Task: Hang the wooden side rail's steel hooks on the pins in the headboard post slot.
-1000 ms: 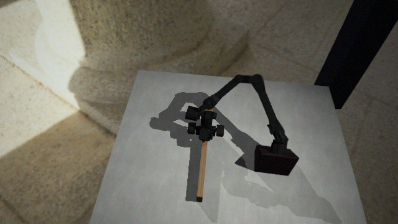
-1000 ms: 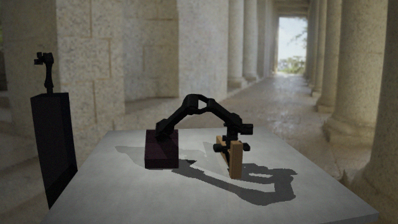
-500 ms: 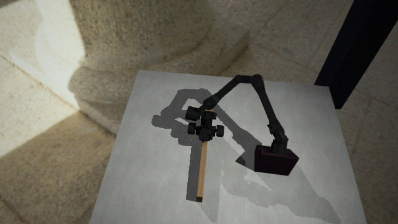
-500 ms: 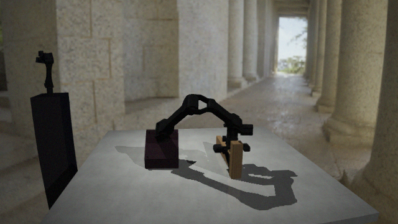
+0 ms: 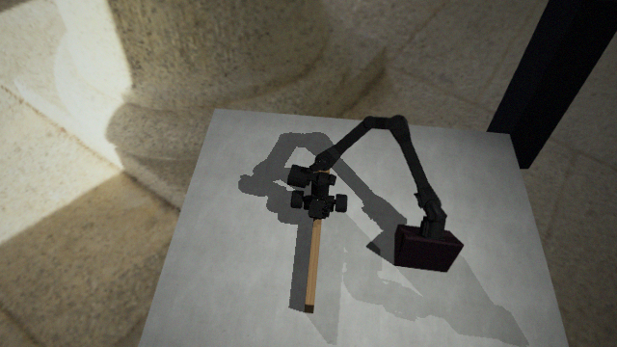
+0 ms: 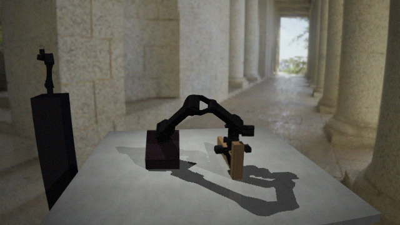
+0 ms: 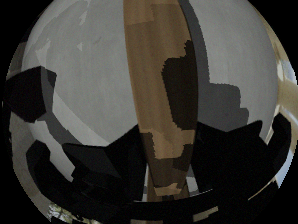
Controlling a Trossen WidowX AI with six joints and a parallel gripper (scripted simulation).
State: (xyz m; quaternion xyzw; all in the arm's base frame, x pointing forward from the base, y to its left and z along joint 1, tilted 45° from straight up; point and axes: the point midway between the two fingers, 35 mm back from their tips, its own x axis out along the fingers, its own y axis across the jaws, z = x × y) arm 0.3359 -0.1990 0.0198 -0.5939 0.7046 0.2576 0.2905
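The wooden side rail [image 5: 313, 265] [image 6: 220, 142] [image 7: 150, 55] is a long board on its narrow edge. Its far end points to the front in the top view and seems low at the table. My gripper [image 5: 318, 213] [image 6: 230, 154] [image 7: 162, 120] is shut on the rail near its post-side end. An upright wooden piece, seemingly the headboard post [image 6: 237, 160], stands just beyond the gripper; a sliver of wood [image 5: 327, 172] shows behind the wrist in the top view. The hooks, the pins and the slot are hidden, so I cannot tell whether the hooks sit on the pins.
The arm's dark purple base block [image 5: 424, 253] [image 6: 162, 150] [image 7: 27, 95] stands on the grey table [image 5: 217, 270] [image 6: 125, 194], to the side of the rail. A tall dark pedestal [image 5: 549, 87] [image 6: 51, 134] stands beyond the table edge, with a small dark arm on top in the exterior view.
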